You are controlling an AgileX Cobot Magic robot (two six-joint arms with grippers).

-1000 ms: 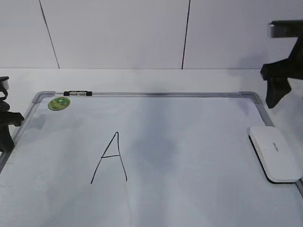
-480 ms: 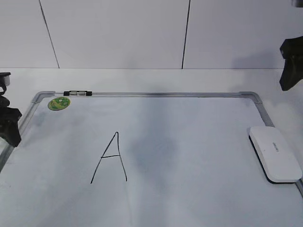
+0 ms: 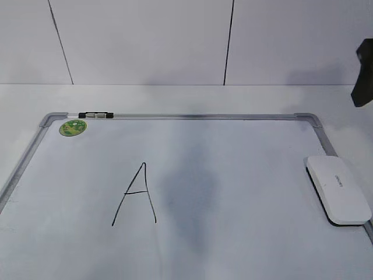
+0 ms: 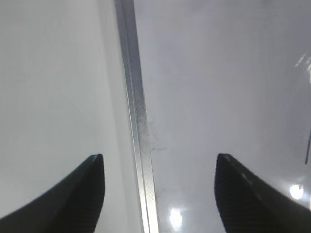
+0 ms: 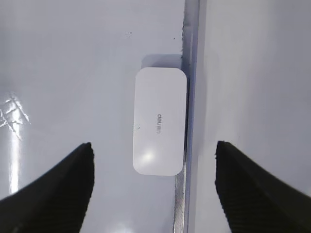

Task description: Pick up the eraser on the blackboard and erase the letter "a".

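The white eraser (image 3: 338, 188) lies flat on the blackboard (image 3: 245, 169) against its right frame; nothing holds it. In the right wrist view the eraser (image 5: 159, 121) sits ahead of my right gripper (image 5: 153, 144), which is open, empty and well above it. In the exterior view only part of the right gripper (image 3: 364, 73) shows, at the right edge. My left gripper (image 4: 159, 156) is open and empty above the board's left frame rail (image 4: 138, 121); it is out of the exterior view. No lowercase letter "a" is visible.
A tall capital "A" (image 3: 137, 195) is drawn left of centre, with a faint grey smudge (image 3: 189, 192) to its right. A round green sticker (image 3: 73, 127) sits at the far left corner. A white wall stands behind the table.
My left gripper has risen out of the exterior view. My right gripper has risen and moved right toward the frame edge. The eraser has not moved.
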